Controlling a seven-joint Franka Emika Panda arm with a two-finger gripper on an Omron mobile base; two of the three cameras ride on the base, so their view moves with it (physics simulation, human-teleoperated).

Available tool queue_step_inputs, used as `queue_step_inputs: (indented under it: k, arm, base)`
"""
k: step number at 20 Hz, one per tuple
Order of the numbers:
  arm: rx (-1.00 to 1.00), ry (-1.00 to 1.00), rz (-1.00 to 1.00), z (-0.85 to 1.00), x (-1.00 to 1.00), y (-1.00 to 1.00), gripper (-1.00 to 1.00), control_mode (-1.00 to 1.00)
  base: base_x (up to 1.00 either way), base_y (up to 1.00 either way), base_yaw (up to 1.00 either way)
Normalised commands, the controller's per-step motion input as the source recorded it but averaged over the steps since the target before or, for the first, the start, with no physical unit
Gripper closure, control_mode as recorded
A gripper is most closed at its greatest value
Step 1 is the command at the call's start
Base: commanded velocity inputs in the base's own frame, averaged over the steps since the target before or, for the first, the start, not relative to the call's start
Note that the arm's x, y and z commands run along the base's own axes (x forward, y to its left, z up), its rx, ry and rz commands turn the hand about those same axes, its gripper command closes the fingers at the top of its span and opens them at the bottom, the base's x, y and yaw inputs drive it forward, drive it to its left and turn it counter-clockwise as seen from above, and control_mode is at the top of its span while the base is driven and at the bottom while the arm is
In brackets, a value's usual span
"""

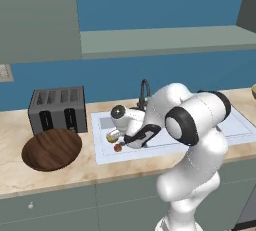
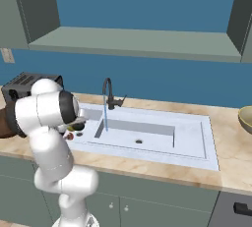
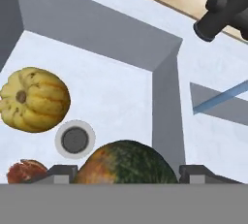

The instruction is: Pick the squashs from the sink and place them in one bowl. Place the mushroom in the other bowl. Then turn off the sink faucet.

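The sink (image 2: 197, 145) is lying in the counter with water running from the faucet (image 2: 109, 96), and the wooden bowl (image 1: 51, 149) is sitting beside the toaster (image 1: 57, 109). In the left basin the gripper (image 3: 128, 172) is closing its fingers (image 3: 199, 173) around the green squash (image 3: 127, 162), with the yellow squash (image 3: 34, 99) and the mushroom (image 3: 25, 171) lying nearby.

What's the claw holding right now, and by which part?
Cannot be told. The claw straddles the dark green round squash across its widest part in the sink; contact of the fingertips isn't visible.
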Motion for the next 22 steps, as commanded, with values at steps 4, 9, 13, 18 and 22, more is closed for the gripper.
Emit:
queue_step_inputs:
  k: [4, 9, 13, 18, 22]
  arm:
    - [0.0, -0.06, 0.0, 1.0, -0.24, 0.13, 1.0, -1.0]
    - [0.05, 0.14, 0.0, 1.0, -0.21, 0.01, 1.0, -1.0]
    - [0.04, 0.26, 0.0, 1.0, -0.01, 0.01, 1.0, -1.0]
    - [0.0, 0.23, 0.02, 0.89, -0.04, 0.08, 1.0, -1.0]
    - [0.01, -0.02, 0.0, 0.0, -0.03, 0.0, 1.0, -1.0]
  base:
    - [0.0, 0.0, 0.0]
    - [0.0, 0.0, 0.0]
    - [0.0, 0.0, 0.0]
    - [0.0, 0.0, 0.0]
    - [0.0, 0.0, 0.0]
